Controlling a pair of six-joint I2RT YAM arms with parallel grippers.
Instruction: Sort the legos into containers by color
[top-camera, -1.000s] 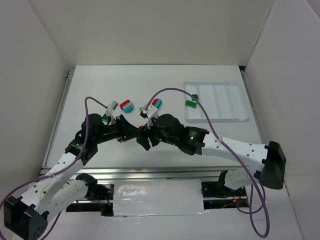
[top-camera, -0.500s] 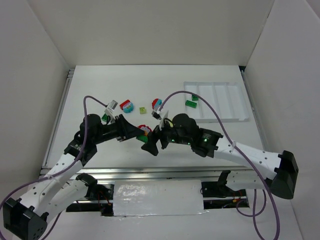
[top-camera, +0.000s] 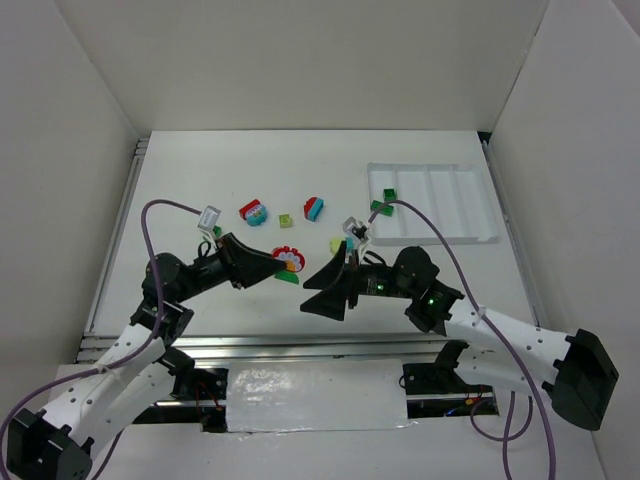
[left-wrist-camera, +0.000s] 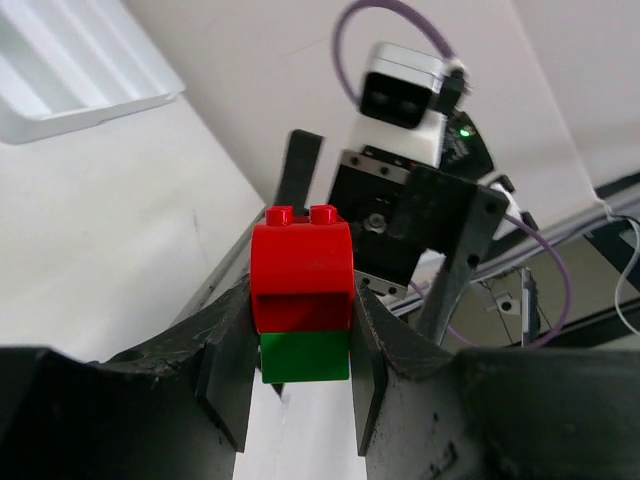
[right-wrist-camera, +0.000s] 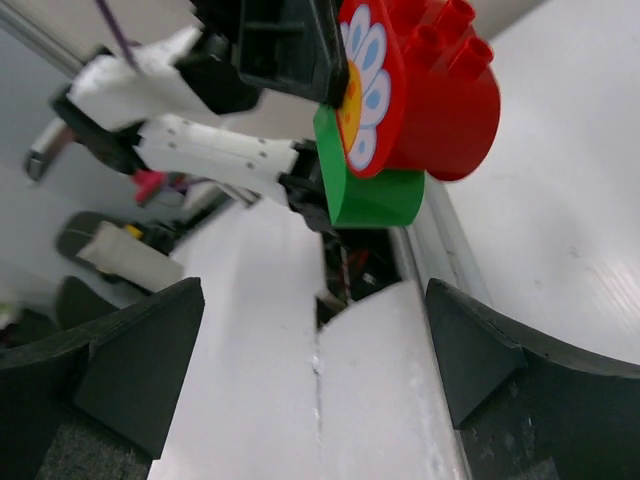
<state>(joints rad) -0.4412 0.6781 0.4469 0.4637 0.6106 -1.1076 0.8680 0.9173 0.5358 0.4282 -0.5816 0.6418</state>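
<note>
My left gripper is shut on a red brick stacked on a dark green brick, held above the table's middle; in the left wrist view the pair sits between my left gripper's pads. My right gripper is open and empty just right of that pair, which shows ahead of it in the right wrist view. A red-and-teal pair, a yellow-green brick, another red-and-teal pair and a yellow-green-and-teal pair lie on the table. One green brick lies in the white tray.
Another green brick sits at the tray's left rim. A small green piece shows by the left wrist. The right arm's cable loops over the tray's left end. White walls enclose the table; a metal rail runs along its near edge.
The two grippers were together on the bricks; my right gripper has drawn back to the right and near side, open. My left gripper keeps the red-and-green pair. Bricks behind are uncovered.
</note>
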